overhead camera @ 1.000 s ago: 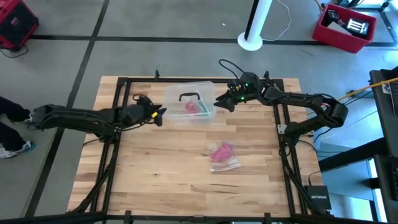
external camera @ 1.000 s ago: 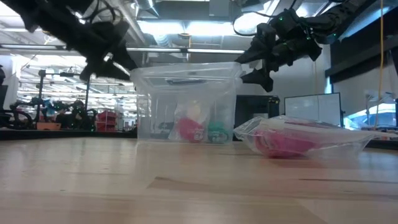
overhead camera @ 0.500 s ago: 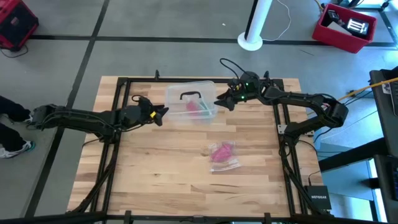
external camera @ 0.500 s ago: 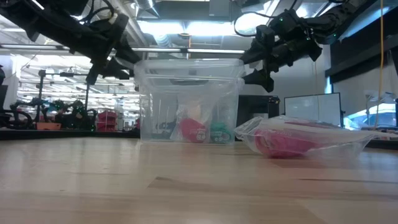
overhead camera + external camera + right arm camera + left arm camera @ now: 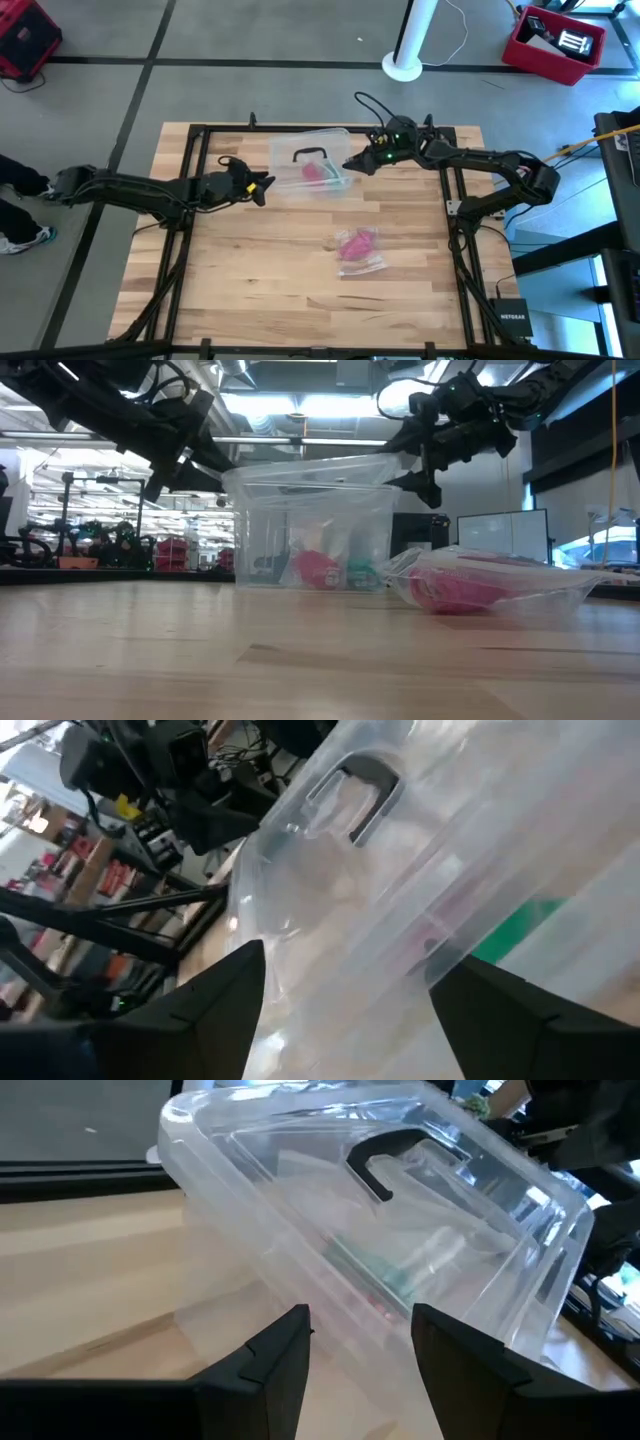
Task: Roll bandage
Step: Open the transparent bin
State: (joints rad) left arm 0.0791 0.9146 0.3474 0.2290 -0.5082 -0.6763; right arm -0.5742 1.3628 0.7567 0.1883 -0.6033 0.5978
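I see the wooden desk [image 5: 250,290] with a black frame around its edges. On a small black box [image 5: 511,322] beside the desk's right side I read "NETGEAR"; no other writing is legible to me.

The clear plastic box [image 5: 310,167] sits at the desk's far middle, with a dark handle [image 5: 303,155] on its lid and pink and green contents inside. In the low view its lid sits tilted.

My left tool [image 5: 262,184] is just beside the box's left side, its fingers [image 5: 280,1355] apart, with nothing between them. My right tool [image 5: 352,165] is at the box's right side, its fingers [image 5: 215,1000] spread wide around the box's corner; I cannot tell whether they press on it.

The bandage [image 5: 355,244], a crumpled pink bundle, lies inside a clear plastic wrapper [image 5: 362,262] near the desk's middle, well apart from both tools and nearer me than the box.
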